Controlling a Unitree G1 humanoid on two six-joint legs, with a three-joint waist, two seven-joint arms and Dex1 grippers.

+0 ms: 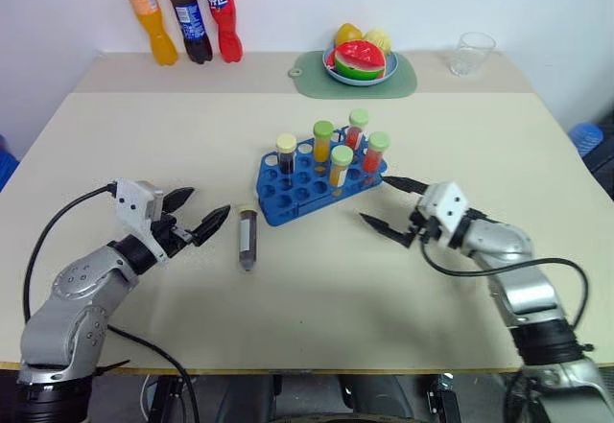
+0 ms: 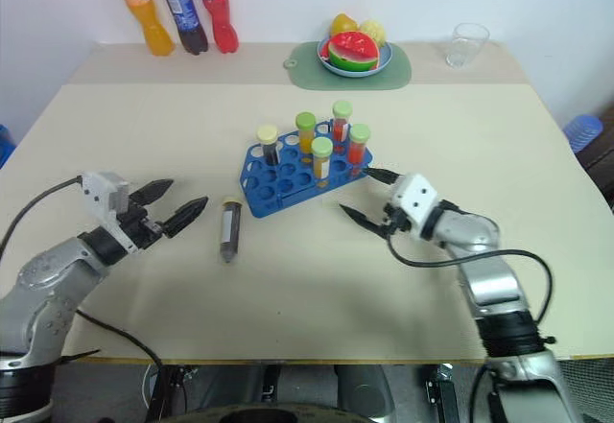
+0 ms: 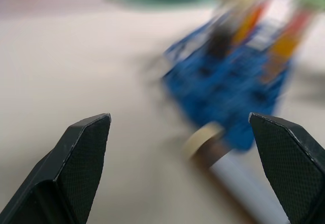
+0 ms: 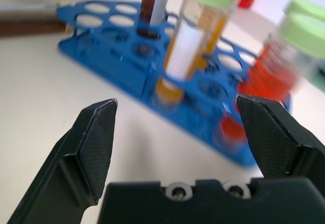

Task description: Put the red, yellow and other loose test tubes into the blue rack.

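Both black two-fingered grippers are hanging low over the near part of the pale beige table (image 1: 317, 308), each with its fingers spread wide and nothing between them. On the robot's left, the left gripper (image 1: 203, 211) is pointing across toward a clear plastic test tube of dark brown liquid with a pale-yellow cap (image 1: 247, 237), which is lying flat on the tabletop just beyond the fingertips, apart from them, its cap end turned toward the rack. On the robot's right, the right gripper (image 1: 386, 202) is sitting close to the near right corner of the bright blue plastic rack with rows of round holes (image 1: 288, 191), not touching it.

That rack is resting slantwise near the middle of the table, with the lying tube just beside its near left corner. Five capped tubes are standing upright in it: a dark one with a pale-yellow cap (image 1: 286, 152), two yellow-orange ones with green caps (image 1: 322, 142) (image 1: 341, 166), and two red-orange ones with green caps (image 1: 357, 128) (image 1: 376, 152).

Farther back, a round blue plate of fruit (image 1: 361, 79) is sitting on a green mat (image 1: 403, 82), a clear glass cup (image 1: 473, 53) is standing to its right, and three soda bottles, orange, dark and red (image 1: 182, 15), are lining up at the far left corner.
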